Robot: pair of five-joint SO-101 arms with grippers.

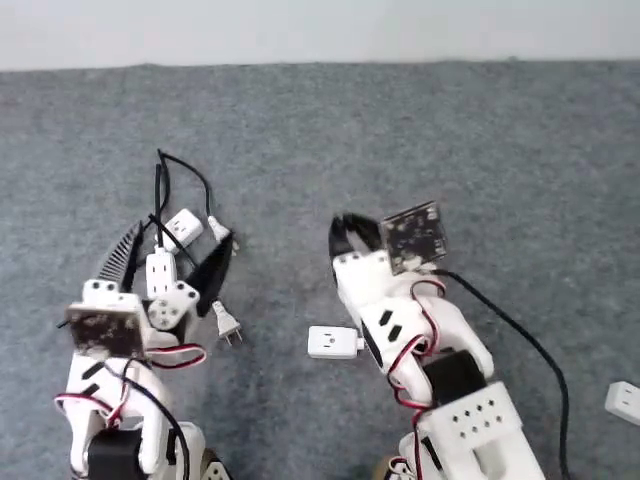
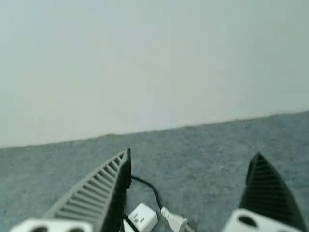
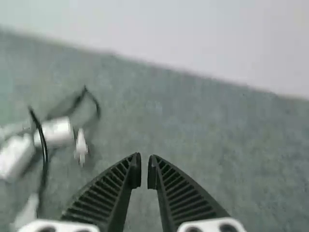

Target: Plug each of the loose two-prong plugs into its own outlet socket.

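My left gripper (image 1: 182, 238) stands open over a tangle of black cables. A white outlet socket (image 1: 160, 272) lies between its fingers and a second socket (image 1: 183, 228) by their tips; the left wrist view shows the open gripper (image 2: 193, 154), a socket (image 2: 142, 217) and a white plug (image 2: 174, 221). One white two-prong plug (image 1: 218, 233) lies by the outer finger, another plug (image 1: 228, 325) nearer the arm's base. My right gripper (image 1: 348, 232) is shut and empty at mid table (image 3: 144, 164), clear of the sockets (image 3: 58, 131) and a plug (image 3: 81, 145).
A third white socket (image 1: 333, 342) lies on the grey carpet just beside my right arm's wrist. A fourth socket (image 1: 622, 400) sits at the right edge. The right arm's black cable (image 1: 530, 340) trails to the right. Open carpet spreads toward the back wall.
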